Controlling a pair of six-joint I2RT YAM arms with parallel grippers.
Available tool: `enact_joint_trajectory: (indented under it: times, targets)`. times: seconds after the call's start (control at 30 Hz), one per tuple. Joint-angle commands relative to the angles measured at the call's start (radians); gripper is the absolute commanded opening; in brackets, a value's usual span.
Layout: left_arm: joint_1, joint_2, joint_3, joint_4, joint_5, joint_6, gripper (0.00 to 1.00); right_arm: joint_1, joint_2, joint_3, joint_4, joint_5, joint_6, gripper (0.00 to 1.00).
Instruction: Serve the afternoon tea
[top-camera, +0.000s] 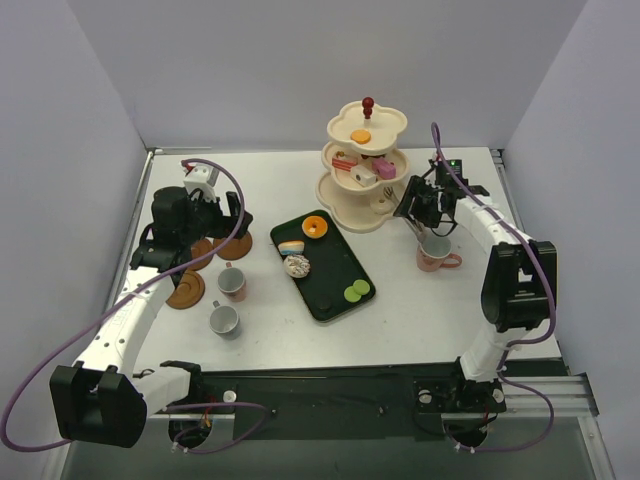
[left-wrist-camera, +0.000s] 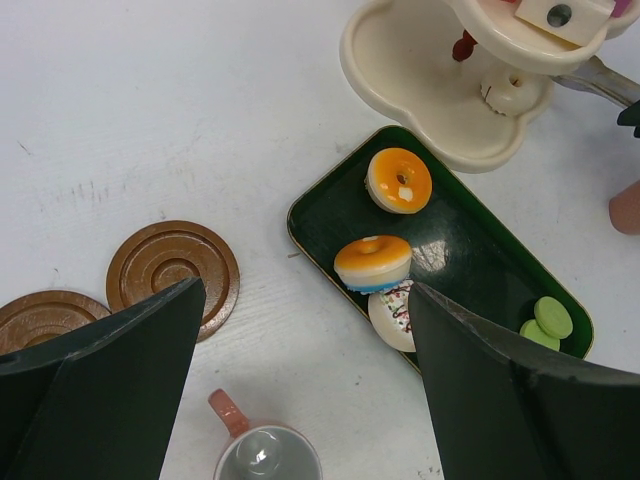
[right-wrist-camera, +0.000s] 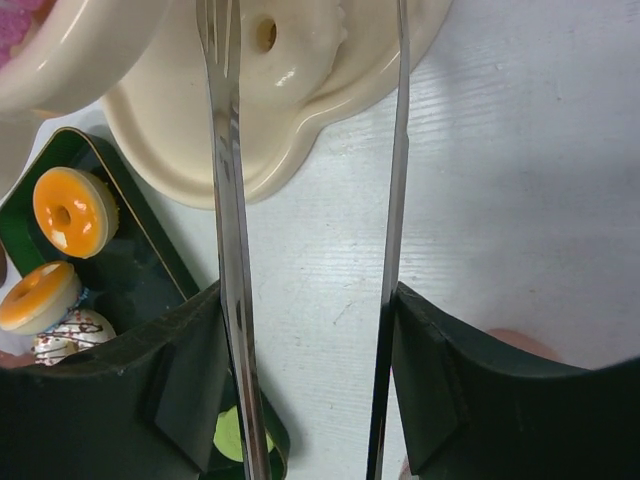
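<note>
One three-tier stand (top-camera: 365, 170), partly loaded, is seen behind the green tray (top-camera: 335, 285). Tongs (right-wrist-camera: 228, 200) are clamped, prongs apart, by the right gripper (right-wrist-camera: 310, 300) beside a cup (top-camera: 434, 252). The left gripper (left-wrist-camera: 305, 290) is spread wide, empty, above saucers (left-wrist-camera: 172, 275); donuts (left-wrist-camera: 399, 180) lie on the tray.

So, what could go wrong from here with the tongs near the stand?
1. The right gripper holds the tongs open on either side of the white donut on the lowest tier of the stand; the fork-like tips may slip and drop it.
2. The tongs lie close over the stand rim; a push could shake the loaded upper tiers.
3. The pink cup sits right by that arm and might be knocked.
</note>
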Motion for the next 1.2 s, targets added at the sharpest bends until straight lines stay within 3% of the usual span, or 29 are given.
enact_joint_trajectory:
  times: [0.0, 0.37, 0.63, 0.9, 1.17]
  targets:
    - [0.008, -0.002, 0.038, 0.021, 0.019, 0.003, 0.94, 0.008, -0.119, -0.021, -0.024, 0.073, -0.044, 0.55]
    - [0.01, -0.002, 0.035, 0.023, 0.021, 0.003, 0.94, 0.006, -0.318, -0.087, -0.137, 0.273, -0.085, 0.52]
    - [0.008, -0.005, 0.033, 0.024, 0.018, 0.003, 0.94, 0.046, -0.53, -0.213, -0.202, 0.264, -0.093, 0.49]
    - [0.008, -0.008, 0.032, 0.024, 0.016, 0.001, 0.94, 0.305, -0.716, -0.308, -0.239, 0.175, -0.055, 0.5]
    - [0.005, -0.003, 0.027, 0.027, 0.015, -0.002, 0.94, 0.612, -0.627, -0.362, -0.105, 0.123, 0.095, 0.58]
